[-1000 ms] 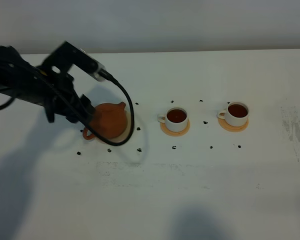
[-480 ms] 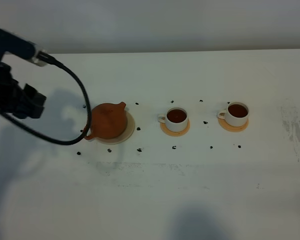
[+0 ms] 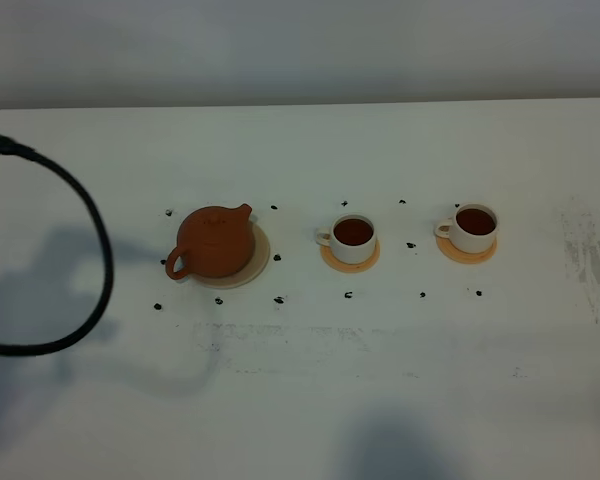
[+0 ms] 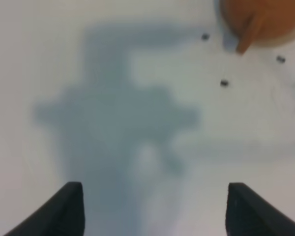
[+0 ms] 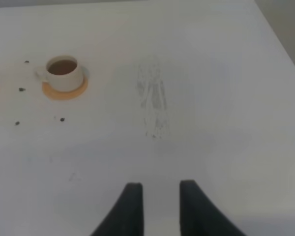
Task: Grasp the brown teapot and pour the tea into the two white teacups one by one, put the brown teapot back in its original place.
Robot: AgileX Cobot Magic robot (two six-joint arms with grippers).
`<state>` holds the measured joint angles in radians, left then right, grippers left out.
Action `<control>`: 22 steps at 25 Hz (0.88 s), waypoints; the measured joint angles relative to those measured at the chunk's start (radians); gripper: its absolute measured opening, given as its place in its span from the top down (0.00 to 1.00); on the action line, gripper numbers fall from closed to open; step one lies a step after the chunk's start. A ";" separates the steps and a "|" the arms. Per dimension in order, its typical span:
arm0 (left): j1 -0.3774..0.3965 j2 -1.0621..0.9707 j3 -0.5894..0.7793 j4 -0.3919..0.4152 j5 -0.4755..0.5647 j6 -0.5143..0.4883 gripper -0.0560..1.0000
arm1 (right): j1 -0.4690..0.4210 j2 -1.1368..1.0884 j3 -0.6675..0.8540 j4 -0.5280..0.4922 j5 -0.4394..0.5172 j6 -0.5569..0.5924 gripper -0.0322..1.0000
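The brown teapot (image 3: 215, 243) stands upright on its beige saucer (image 3: 257, 264), left of centre. The two white teacups (image 3: 353, 238) (image 3: 474, 227) sit on orange-tan coasters to its right, both holding dark tea. My left gripper (image 4: 155, 211) is open and empty over bare table. It is well clear of the teapot, whose handle side shows in the left wrist view (image 4: 263, 19). In the exterior view only the left arm's black cable (image 3: 100, 260) shows. My right gripper (image 5: 160, 206) is empty, its jaws a little apart, far from the right cup (image 5: 64, 73).
Small black dots (image 3: 277, 299) lie scattered around the saucer and coasters. A scuffed patch (image 3: 590, 260) marks the table at the right and also shows in the right wrist view (image 5: 152, 98). The table's right edge (image 5: 280, 44) is well away from that patch.
My left arm has pulled back leftward from the teapot and almost left the exterior view. The teapot stays on its saucer; the cups have not moved.
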<state>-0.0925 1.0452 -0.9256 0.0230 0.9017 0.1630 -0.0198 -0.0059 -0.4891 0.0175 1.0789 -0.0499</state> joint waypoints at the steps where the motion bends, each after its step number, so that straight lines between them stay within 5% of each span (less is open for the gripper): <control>1: 0.000 -0.034 0.000 0.000 0.025 -0.025 0.40 | 0.000 0.000 0.000 0.000 0.000 0.000 0.76; 6: 0.000 -0.182 0.024 -0.002 0.132 -0.091 0.40 | 0.000 0.000 0.000 0.000 0.000 0.000 0.76; 14: 0.000 -0.425 0.280 -0.034 0.157 -0.094 0.40 | 0.000 0.000 0.000 0.000 0.000 0.000 0.76; 22: 0.000 -0.619 0.379 -0.037 0.168 -0.106 0.40 | 0.000 0.000 0.000 0.000 0.000 0.000 0.76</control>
<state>-0.0925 0.4257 -0.5470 -0.0139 1.0698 0.0574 -0.0198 -0.0059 -0.4891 0.0175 1.0789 -0.0499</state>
